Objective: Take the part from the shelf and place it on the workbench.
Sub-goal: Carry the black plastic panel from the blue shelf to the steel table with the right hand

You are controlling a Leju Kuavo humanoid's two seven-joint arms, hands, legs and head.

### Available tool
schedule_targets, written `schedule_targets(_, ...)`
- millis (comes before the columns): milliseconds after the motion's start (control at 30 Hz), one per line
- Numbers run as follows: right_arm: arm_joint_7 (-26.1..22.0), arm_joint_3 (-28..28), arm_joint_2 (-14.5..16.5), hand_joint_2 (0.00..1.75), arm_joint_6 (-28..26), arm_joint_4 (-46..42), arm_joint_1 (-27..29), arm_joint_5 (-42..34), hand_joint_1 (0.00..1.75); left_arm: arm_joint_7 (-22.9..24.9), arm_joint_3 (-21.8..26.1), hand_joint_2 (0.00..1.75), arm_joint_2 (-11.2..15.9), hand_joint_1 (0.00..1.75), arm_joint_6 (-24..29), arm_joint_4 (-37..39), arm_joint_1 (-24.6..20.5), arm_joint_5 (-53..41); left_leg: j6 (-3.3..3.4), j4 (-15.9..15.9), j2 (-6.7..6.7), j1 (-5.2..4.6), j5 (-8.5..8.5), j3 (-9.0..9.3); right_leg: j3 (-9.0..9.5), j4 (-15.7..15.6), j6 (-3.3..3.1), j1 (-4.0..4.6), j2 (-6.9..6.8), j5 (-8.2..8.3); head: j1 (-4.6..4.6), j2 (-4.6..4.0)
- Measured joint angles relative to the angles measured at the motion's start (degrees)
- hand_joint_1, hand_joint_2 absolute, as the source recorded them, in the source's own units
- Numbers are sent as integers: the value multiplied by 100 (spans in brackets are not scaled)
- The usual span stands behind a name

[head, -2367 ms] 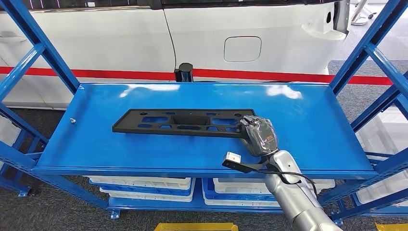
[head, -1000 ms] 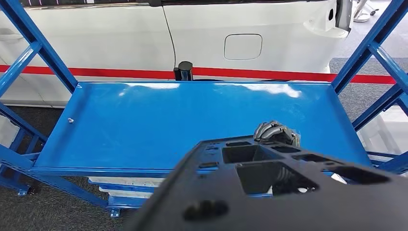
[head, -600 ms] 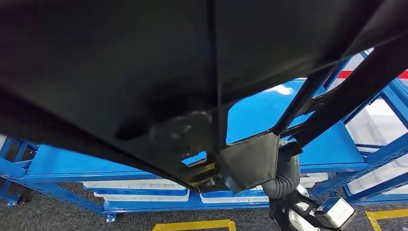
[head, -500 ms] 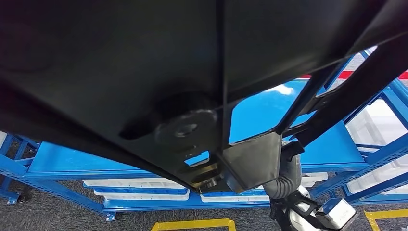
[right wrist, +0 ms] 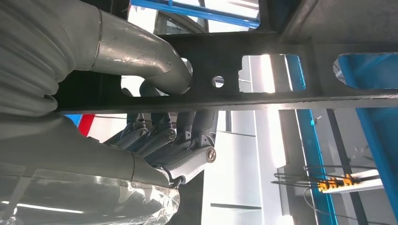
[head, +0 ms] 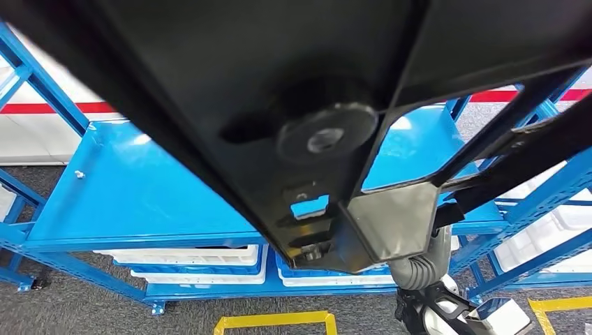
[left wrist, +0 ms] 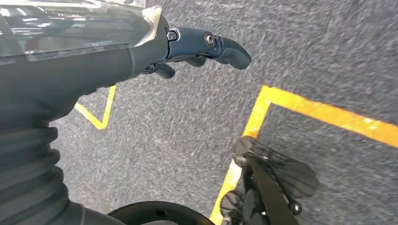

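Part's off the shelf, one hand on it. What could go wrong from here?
1. The long black part is held by the right hand alone, near one end; it may tilt or slip.
2. The part covers most of the head view, so the robot likely sees little of where it is heading.
3. The blue shelf uprights stand close; a turn could knock the part against them.

No readable text — no labels, brands, numbers — anywhere.
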Motion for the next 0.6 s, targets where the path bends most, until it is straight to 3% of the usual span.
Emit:
schedule_targets(33, 0, 0, 1, 175, -17, -10, 14, 4, 175, 0, 1, 175, 0, 0, -1, 1, 0, -4, 5, 216, 1, 0, -79, -49, -51, 1, -21, 26, -5, 37, 0, 0)
schedule_targets(67, 0, -1, 1, 175, -40, -22, 26, 9, 175, 0, 1, 175, -1, 0, -1, 1, 0, -9, 20, 230, 1, 0, -43, 7, -97, 2, -28, 49, -8, 75, 0, 0)
schedule_targets(100, -1, -1, 1, 175, -71, -37, 34, 13, 175, -1, 1, 175, -1, 0, -2, 2, -1, -14, 46, 29, 1, -3, 84, 175, -139, 2, -26, 66, -7, 115, 0, 0)
schedule_targets(167, -1, -2, 1, 175, -145, -77, 51, 17, 175, -4, 1, 175, 4, 0, -7, 2, -9, -21, 117, -765, 0, -24, 340, 720, -202, 4, 6, 91, -2, 192, 0, 1)
schedule_targets(233, 0, -7, 0, 175, -218, -124, 92, 16, 175, -10, 1, 175, 11, 0, -21, 2, -20, -22, 161, -1297, -3, -73, 439, 1044, -227, -2, 79, 102, -10, 263, 7, 1)
schedule_targets(333, 0, -10, -1, 175, -276, -192, 176, 16, 175, -15, 3, 175, 14, 0, -51, 3, -20, -25, 241, -1411, 7, -132, 546, 988, -247, -37, 216, 79, -36, 370, 17, -1)
schedule_targets(367, -1, -13, -3, 175, -284, -208, 196, 17, 175, -15, 4, 175, 16, 0, -59, 4, -20, -25, 281, -1444, 18, -129, 616, 940, -290, -4, 230, 79, -39, 329, 20, -1)
schedule_targets(433, -1, -20, -8, 175, -291, -228, 219, 16, 175, -15, 6, 175, 20, 0, -69, 7, -20, -23, 350, -1497, 57, -104, 775, 809, -466, 382, 172, 88, -42, -33, 36, -1)
schedule_targets(500, -1, -24, -9, 175, -293, -233, 261, 12, 175, -15, 10, 175, 21, 0, -83, 7, -14, -18, 376, -1497, 85, -112, 901, 648, -663, 1110, 115, 92, -40, -520, 52, -1)
schedule_targets(567, -1, -29, -11, 175, -305, -234, 326, 9, 175, -15, 16, 175, 19, 0, -98, 7, -7, -10, 367, -1488, 99, -115, 1017, 511, -648, 1560, 181, 92, -41, -673, 57, -1)
schedule_targets(600, -1, -31, -13, 175, -318, -234, 351, 8, 175, -15, 18, 175, 19, 0, -101, 8, -5, -6, 354, -1483, 102, -113, 1072, 448, -492, 1490, 244, 88, -42, -610, 60, -1)
